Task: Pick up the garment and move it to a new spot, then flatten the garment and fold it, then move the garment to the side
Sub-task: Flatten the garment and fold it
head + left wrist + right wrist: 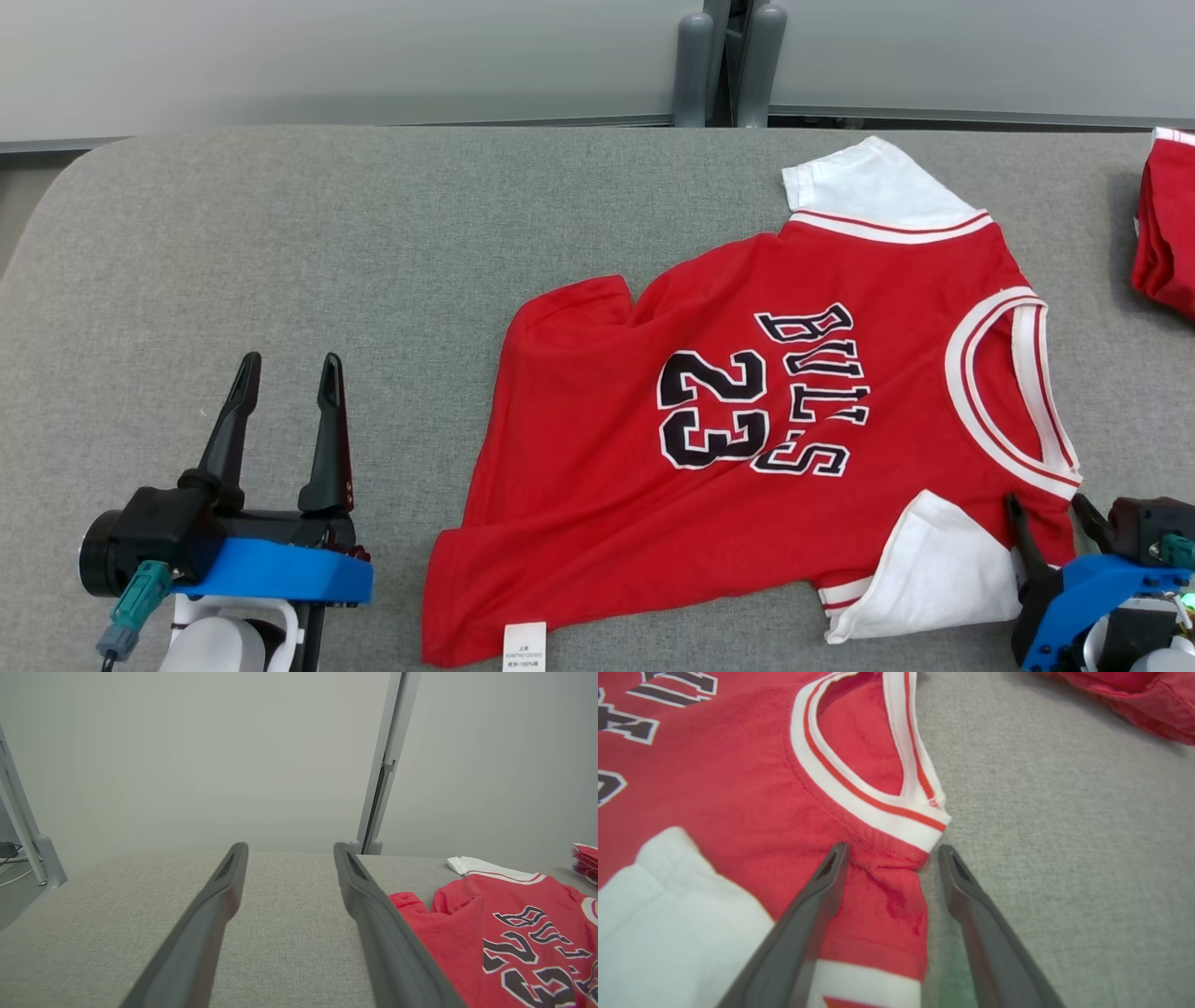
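Bulls 23 jersey (747, 420) lies spread. Left gripper (290, 364): jaws wide, well left of jersey. Right gripper (893, 849): jaws wide, straddling its shoulder edge.

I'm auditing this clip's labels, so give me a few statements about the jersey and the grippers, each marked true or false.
The red jersey lies spread on the grey table. True.
The left gripper is shut on the jersey's hem. False: it is open over bare table, apart from the jersey.
The right gripper is open at the jersey's shoulder, beside the collar. True.
The jersey's number reads 32. False: it reads 23.
A second red garment lies at the table's right edge. True.
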`<state>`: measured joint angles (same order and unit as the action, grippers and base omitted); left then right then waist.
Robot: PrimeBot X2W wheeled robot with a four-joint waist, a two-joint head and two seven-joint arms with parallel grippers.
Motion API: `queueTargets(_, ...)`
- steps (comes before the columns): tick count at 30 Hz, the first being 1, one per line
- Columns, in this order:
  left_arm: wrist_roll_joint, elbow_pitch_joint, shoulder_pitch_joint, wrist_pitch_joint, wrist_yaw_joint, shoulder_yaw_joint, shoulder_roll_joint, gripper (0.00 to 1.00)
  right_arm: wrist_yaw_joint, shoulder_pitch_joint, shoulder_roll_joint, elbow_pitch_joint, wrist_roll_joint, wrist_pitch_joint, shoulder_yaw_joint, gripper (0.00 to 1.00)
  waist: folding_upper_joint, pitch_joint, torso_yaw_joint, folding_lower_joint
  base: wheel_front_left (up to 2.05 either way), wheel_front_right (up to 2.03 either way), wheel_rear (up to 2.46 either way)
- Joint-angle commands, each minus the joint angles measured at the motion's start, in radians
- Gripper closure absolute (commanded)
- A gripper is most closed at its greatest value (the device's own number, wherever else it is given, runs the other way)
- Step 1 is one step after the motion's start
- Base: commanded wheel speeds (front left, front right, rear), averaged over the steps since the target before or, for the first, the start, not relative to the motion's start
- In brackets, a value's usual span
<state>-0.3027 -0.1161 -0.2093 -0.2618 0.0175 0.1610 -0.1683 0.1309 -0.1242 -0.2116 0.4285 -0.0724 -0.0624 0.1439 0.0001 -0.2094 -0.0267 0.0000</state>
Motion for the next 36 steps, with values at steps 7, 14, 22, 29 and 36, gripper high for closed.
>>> queueTargets(7,0.024,-0.016,-0.005,-0.004,-0.018,-0.023,0.016,0.00,0.000,-0.066,-0.024,0.025,-0.034,0.045,-0.039,1.00,-0.0001,0.008,0.006,0.0000,0.00,0.00,0.00)
queueTargets(14,0.033,-0.027,0.025,-0.004,-0.029,-0.044,0.028,0.00,0.000,-0.088,-0.015,-0.061,-0.012,0.163,-0.035,1.00,-0.0001,0.052,0.023,0.0000,0.00,0.00,0.00)
queueTargets(22,0.046,-0.025,0.053,-0.004,-0.039,-0.058,0.043,0.00,0.000,0.034,0.042,-0.282,-0.027,0.162,-0.024,1.00,-0.0001,0.089,0.041,0.0000,0.00,0.00,0.00)
queueTargets(29,0.055,-0.019,0.062,-0.004,-0.048,-0.073,0.047,0.00,0.000,0.125,0.070,-0.429,-0.046,0.109,-0.009,1.00,-0.0001,0.089,0.061,0.0000,0.00,0.00,0.00)
queueTargets(36,0.064,-0.025,0.052,-0.004,-0.058,-0.074,0.055,0.00,0.000,0.148,0.073,-0.470,-0.060,0.084,-0.005,1.00,-0.0001,0.084,0.061,0.0000,0.00,0.00,0.00)
